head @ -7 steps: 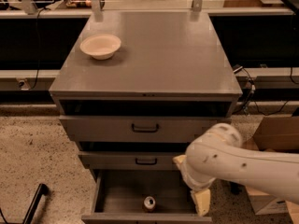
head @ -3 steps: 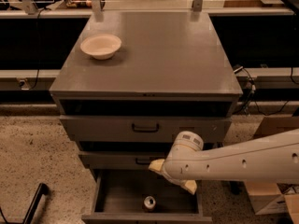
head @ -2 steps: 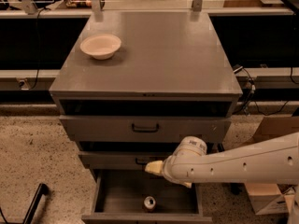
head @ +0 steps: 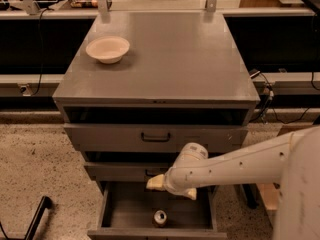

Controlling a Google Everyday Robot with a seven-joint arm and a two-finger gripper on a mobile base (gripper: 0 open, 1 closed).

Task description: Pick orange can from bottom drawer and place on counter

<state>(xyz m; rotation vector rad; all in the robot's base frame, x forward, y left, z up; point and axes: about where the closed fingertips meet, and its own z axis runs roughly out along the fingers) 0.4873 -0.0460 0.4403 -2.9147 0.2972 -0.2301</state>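
Nearest you, the orange can [head: 160,217] stands upright at the front edge of the open bottom drawer [head: 127,206], untouched, so the pick is not yet made. Just above and behind it, your gripper [head: 172,188] hovers over the drawer's mouth, fingers spread and holding nothing. Farther back, the counter [head: 180,59] carries a cream bowl [head: 107,49] at its far left; the grasp, lift and placement all appear left to do.
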